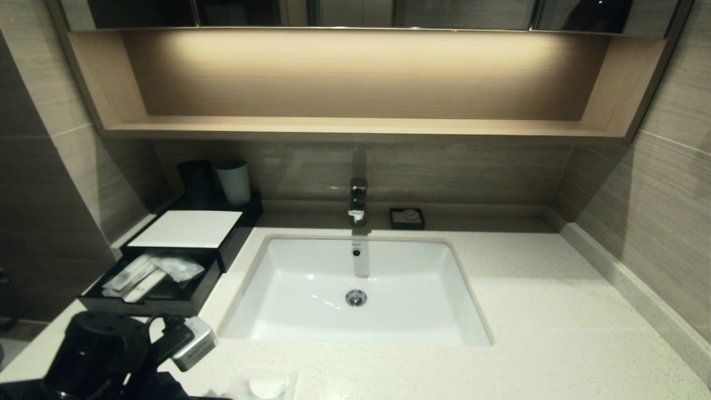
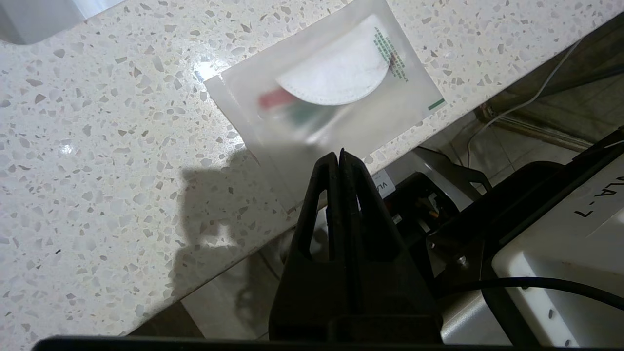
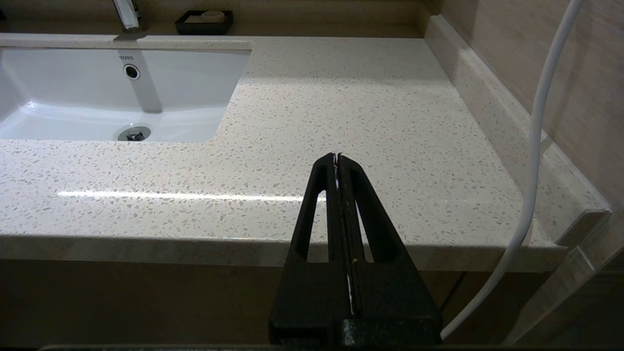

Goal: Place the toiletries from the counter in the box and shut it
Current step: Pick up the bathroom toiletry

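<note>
From the head camera we look down on a speckled stone counter (image 1: 555, 311) with a white sink (image 1: 355, 289) set into it. At far left sits the black box (image 1: 183, 250), its front drawer pulled out and already holding two clear packets (image 1: 153, 272). Our left arm fills the lower left corner, and just beside it at the counter's near edge lies the squarish packet with the white disc (image 1: 266, 385), partly cut off by the frame.

From the left wrist camera, our left gripper (image 2: 340, 155) has its fingers pressed together with nothing between them. The disc packet (image 2: 331, 92) lies flat directly ahead of the tips, one corner close to the counter's edge; the tips seem to hang just off that edge, though depth is hard for us to judge.

From the right wrist camera, our right gripper (image 3: 337, 157) is also closed and empty, parked above the counter's right front, well apart from the packet. The left arm is clearly nearer.
</note>
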Robot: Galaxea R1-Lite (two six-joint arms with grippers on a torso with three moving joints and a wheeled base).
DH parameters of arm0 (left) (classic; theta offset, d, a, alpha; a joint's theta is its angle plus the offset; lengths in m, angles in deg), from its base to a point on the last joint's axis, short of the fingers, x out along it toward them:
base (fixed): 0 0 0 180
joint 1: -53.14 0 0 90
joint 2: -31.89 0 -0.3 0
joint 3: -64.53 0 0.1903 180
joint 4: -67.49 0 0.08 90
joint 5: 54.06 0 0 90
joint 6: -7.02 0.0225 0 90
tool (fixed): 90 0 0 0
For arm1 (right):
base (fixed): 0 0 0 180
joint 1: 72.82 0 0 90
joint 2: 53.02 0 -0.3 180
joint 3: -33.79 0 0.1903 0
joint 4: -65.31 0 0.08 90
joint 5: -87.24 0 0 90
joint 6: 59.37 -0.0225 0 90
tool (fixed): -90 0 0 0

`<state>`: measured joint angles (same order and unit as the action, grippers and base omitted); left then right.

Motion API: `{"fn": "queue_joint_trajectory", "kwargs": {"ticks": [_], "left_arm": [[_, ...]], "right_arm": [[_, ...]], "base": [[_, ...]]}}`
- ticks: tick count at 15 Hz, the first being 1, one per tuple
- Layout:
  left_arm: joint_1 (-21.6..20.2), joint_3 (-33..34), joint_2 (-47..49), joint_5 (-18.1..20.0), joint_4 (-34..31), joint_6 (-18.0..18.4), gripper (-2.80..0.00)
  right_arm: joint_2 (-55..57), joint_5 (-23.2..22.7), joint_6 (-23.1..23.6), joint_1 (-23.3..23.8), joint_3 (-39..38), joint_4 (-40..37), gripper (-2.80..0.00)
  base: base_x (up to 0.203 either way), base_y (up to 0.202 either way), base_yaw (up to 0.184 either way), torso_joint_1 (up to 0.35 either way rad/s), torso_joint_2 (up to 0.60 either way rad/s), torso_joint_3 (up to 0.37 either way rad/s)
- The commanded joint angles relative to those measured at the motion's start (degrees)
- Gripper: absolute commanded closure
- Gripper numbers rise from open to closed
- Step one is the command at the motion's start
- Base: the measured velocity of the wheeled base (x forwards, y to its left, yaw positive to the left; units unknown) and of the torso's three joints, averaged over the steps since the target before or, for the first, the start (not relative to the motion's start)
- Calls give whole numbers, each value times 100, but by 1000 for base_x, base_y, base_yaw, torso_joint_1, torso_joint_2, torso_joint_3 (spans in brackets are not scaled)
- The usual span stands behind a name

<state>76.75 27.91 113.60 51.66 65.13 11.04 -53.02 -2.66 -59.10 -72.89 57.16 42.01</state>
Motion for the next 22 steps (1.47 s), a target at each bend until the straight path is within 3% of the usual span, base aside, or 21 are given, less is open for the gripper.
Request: {"fn": "queue_joint_trajectory", "kwargs": {"ticks": [1, 3, 4, 16, 19, 22], "left_arm": [[-3, 54, 131, 8, 110, 2, 0], [-6, 157, 301, 9, 419, 2, 0], [-6, 242, 374, 9, 610, 5, -280], [-6, 139, 452, 1, 879, 37, -280], [-6, 165, 496, 9, 888, 343, -280], [3, 208, 505, 9, 888, 388, -280]], "right_arm": [[0, -1, 8, -1, -9, 1, 0], [0, -1, 4, -1, -9, 1, 0], [0, -1, 8, -1, -9, 1, 0], [0, -1, 8, -1, -9, 1, 0], [0, -1, 7, -1, -9, 1, 0], [0, -1, 8, -1, -9, 1, 0]], "base": [[0, 0, 0, 0, 0, 0], [0, 0, 0, 0, 0, 0], [0, 0, 0, 0, 0, 0], [0, 0, 0, 0, 0, 0], [0, 0, 0, 0, 0, 0], [0, 0, 0, 0, 0, 0]]}}
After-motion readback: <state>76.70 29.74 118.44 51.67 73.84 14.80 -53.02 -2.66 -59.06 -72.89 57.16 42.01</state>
